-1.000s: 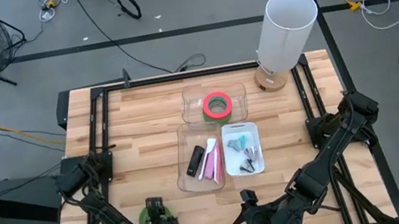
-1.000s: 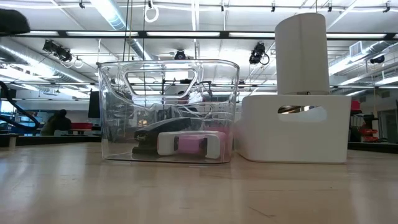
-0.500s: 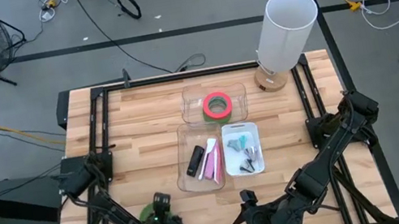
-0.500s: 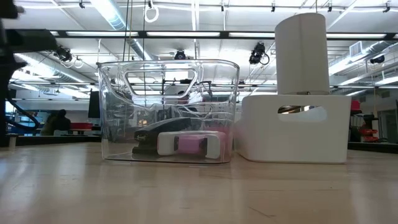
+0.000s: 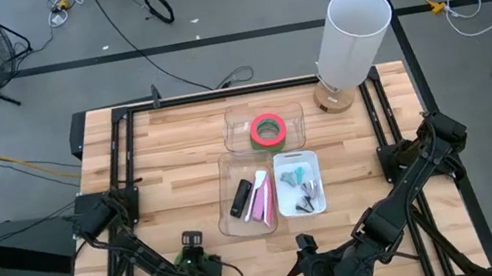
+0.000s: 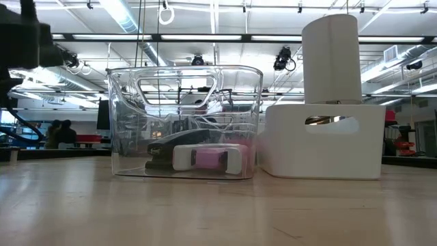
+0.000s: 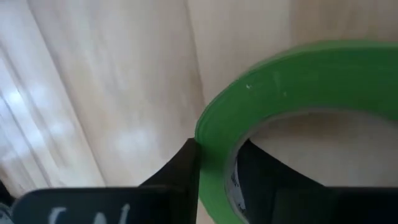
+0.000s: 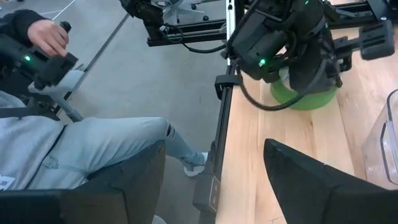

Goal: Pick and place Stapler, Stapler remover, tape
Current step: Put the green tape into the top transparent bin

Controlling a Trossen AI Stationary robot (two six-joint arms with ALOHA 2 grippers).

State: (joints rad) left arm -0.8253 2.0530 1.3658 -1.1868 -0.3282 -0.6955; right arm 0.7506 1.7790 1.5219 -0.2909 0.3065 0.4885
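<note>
A green tape ring [image 7: 292, 68] lies flat on the wooden table [image 5: 159, 163] near its front left; it also shows in the right wrist view [image 8: 309, 99]. My left gripper [image 5: 197, 261] stands over it, pointing steeply down, shut on the ring's wall. A red-pink tape ring on a green one [image 5: 267, 130] lies in a clear bin [image 5: 288, 112] farther back. Two staplers [image 5: 250, 198] lie in a second clear bin [image 5: 225, 190]. Staple removers [image 5: 301, 189] fill a white bin [image 5: 294, 158]. My right gripper [image 8: 214, 186] hangs open above the front edge. My left gripper has one finger [image 7: 261, 177] inside the green ring's hollow and the other [image 7: 177, 171] outside, with the ring's wall [image 7: 214, 140] pinched between them. The fingers come steeply from above. The ring lies flat on the table.
A tall white cylinder lamp [image 5: 350, 38] stands at the table's back right. A seated person shows off the table's front side, with one hand [image 8: 46, 34] on a control handle. Bare wood lies around the green ring and in front of the bins.
My left gripper has gone a little toward the table's far side and down onto the green tape ring. Its arm has come into the low view at the upper left. The ring lies where it was.
</note>
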